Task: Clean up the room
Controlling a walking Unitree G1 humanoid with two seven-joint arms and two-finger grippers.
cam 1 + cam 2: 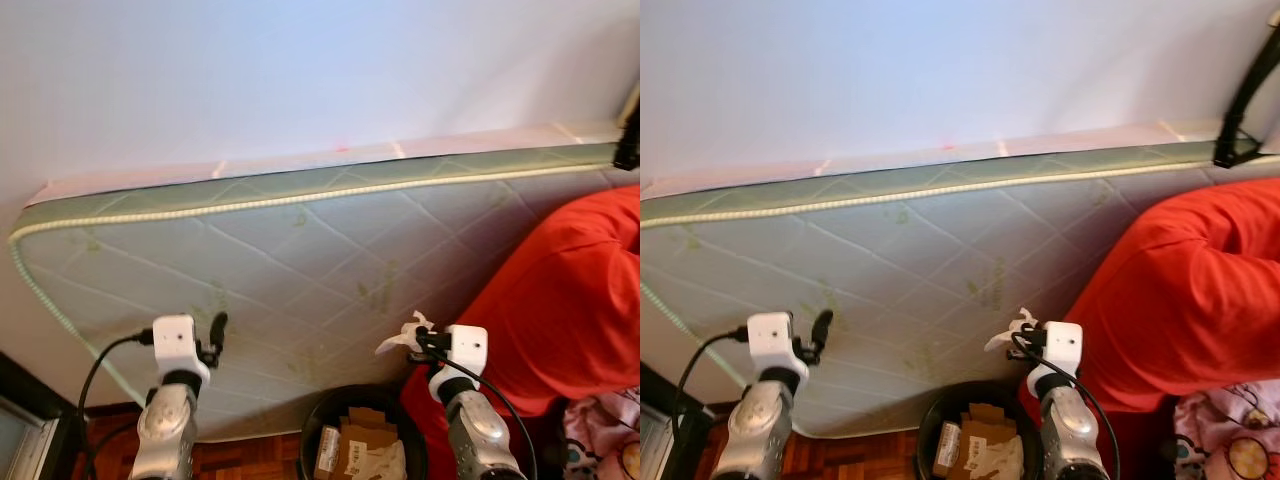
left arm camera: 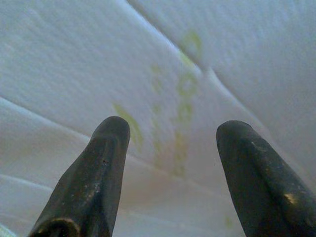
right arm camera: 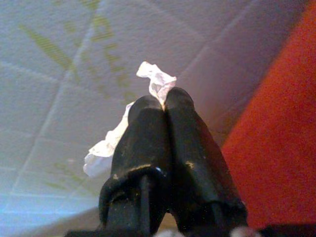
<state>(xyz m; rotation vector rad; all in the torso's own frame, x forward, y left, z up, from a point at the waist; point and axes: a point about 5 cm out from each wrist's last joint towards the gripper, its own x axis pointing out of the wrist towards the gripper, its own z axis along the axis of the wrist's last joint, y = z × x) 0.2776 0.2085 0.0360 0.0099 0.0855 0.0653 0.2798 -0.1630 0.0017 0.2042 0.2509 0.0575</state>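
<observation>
Head camera first: the right hand (image 1: 421,338) is pinched tight on a crumpled white tissue (image 1: 398,341), held up in front of the bare mattress (image 1: 300,260) standing against the wall. The black trash bin (image 1: 322,412) sits on the floor just in front of that mattress, a bit toward the robot's left of the tissue, with cardboard scraps (image 1: 350,445) already in it. A red blanket (image 1: 570,300) is in front of the mattress on the robot's right. The left hand (image 1: 214,335) hovers in front of the mattress too, on the far side of the bin from the tissue

Left wrist camera: the left hand's fingers (image 2: 106,168) stand well apart with nothing between them, just quilted mattress beyond

Right wrist camera: both fingers are pressed together with the tissue (image 3: 155,84) poking out at the tips and a loose tail (image 3: 101,155) hanging off one side. So the grip looks like it has only a small corner

My worry: if it lets go here, the tissue probably lands on the floor beside the bin, since it isn't over the opening yet. And something that light can drift, or slip from a pinch that shallow on the way over
</observation>
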